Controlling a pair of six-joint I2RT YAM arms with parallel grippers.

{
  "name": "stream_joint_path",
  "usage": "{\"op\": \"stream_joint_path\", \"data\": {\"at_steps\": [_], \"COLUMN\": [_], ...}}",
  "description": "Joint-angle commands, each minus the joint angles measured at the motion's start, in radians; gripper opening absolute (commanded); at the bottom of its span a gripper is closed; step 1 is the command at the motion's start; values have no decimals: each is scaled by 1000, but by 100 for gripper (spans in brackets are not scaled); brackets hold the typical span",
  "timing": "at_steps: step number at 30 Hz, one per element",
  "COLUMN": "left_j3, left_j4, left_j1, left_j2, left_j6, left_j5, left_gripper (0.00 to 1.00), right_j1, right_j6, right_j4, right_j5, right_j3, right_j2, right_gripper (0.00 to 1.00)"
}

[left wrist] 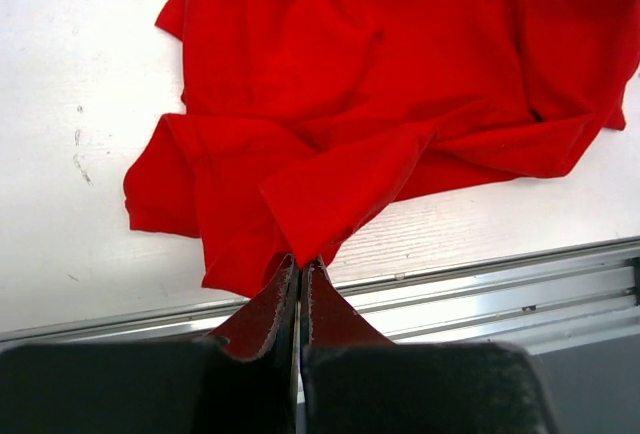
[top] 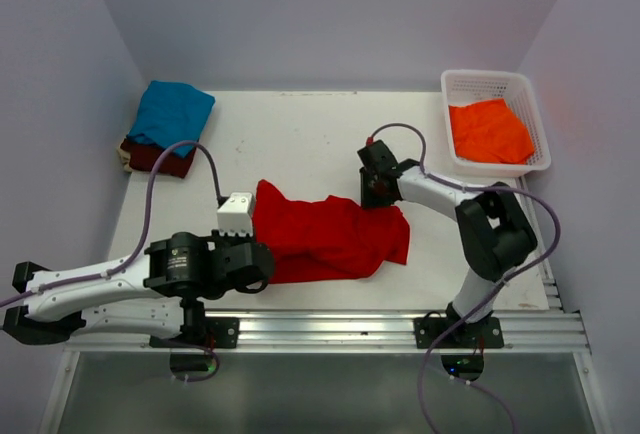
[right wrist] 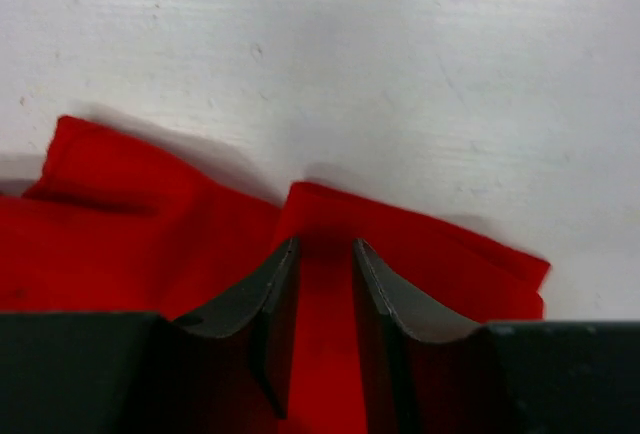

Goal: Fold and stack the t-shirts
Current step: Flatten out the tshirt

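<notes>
Four t-shirts are out, and only one is being handled. The red t-shirt [top: 330, 239] lies rumpled and partly spread on the table [top: 310, 134], in the middle towards the near edge, with folds running across it and its lower hem just beside the metal rail [top: 400, 326] at the front.

The left tool [top: 266, 259] has come in high from the left, and its fingers are pressed together on a pointed fold at the shirt's near left side. In the left wrist view the cloth [left wrist: 400, 84] narrows to a tip that goes in between the closed fingers [left wrist: 300, 262].

The right tool [top: 378, 200] sits at the shirt's far edge, towards its right side. From its own camera the two fingers [right wrist: 325, 249] stand apart with a strip of red cloth [right wrist: 130, 204] showing in the gap between them, so it is open over the hem, not pinching it.

At the far left corner the teal t-shirt [top: 175, 112] lies folded on top of the maroon t-shirt [top: 155, 159]. At the far right the orange t-shirt [top: 488, 131] lies loosely inside the white basket [top: 487, 76]
</notes>
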Motion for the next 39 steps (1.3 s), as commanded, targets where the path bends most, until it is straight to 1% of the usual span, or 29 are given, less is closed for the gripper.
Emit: {"op": "stream_joint_path", "data": {"at_steps": [1, 10, 15, 17, 18, 21, 26, 27, 30, 31, 33, 34, 35, 37, 38, 39], "left_j3": [41, 5, -8, -11, -14, -19, -31, -28, -12, -2, 31, 45, 62, 120, 142, 181], "left_j4": [-25, -7, -1, 5, 5, 5, 2, 2, 2, 1, -13, -22, -27, -22, 10, 42], "left_j1": [3, 3, 3, 3, 3, 3, 3, 3, 3, 3, 3, 3, 3, 3, 3, 3], "left_j2": [8, -23, -23, -24, -24, -29, -41, -46, -64, -79, -96, -111, -122, -150, -157, -165], "left_j6": [-40, -48, -49, -49, -49, -51, -59, -60, -60, -60, -60, -60, -45, 4, 33, 131], "left_j5": [-45, -44, -47, -53, -54, -56, -62, -67, -111, -143, -184, -236, -261, -330, -350, -366], "left_gripper": [0, 0, 0, 0, 0, 0, 0, 0, 0, 0, 0, 0, 0, 0, 0, 0], "right_j1": [-2, 0, 0, 0, 0, 0, -2, -2, 0, 0, -2, -2, 0, 0, -2, -2], "right_j6": [-34, -43, -52, -57, -57, -50, -35, -34, -32, -31, -32, -40, -46, -63, -70, -73], "right_j4": [52, 40, 20, 12, 10, 9, 1, -5, -42, -61, -85, -104, -112, -146, -158, -170], "right_j5": [-65, -61, -39, -29, -16, -3, 10, 20, 103, 152, 211, 232, 272, 303, 312, 315], "right_j3": [103, 145, 142, 137, 136, 122, 105, 100, 77, 68, 47, 42, 33, 36, 43, 50], "right_j2": [79, 160, 162, 163, 167, 173, 133, 112, -35, -151, -275, -330, -444, -537, -621, -654], "right_gripper": [31, 32, 38, 33, 21, 0, 0, 0, 0, 0, 0, 0, 0, 0, 0, 0]}}
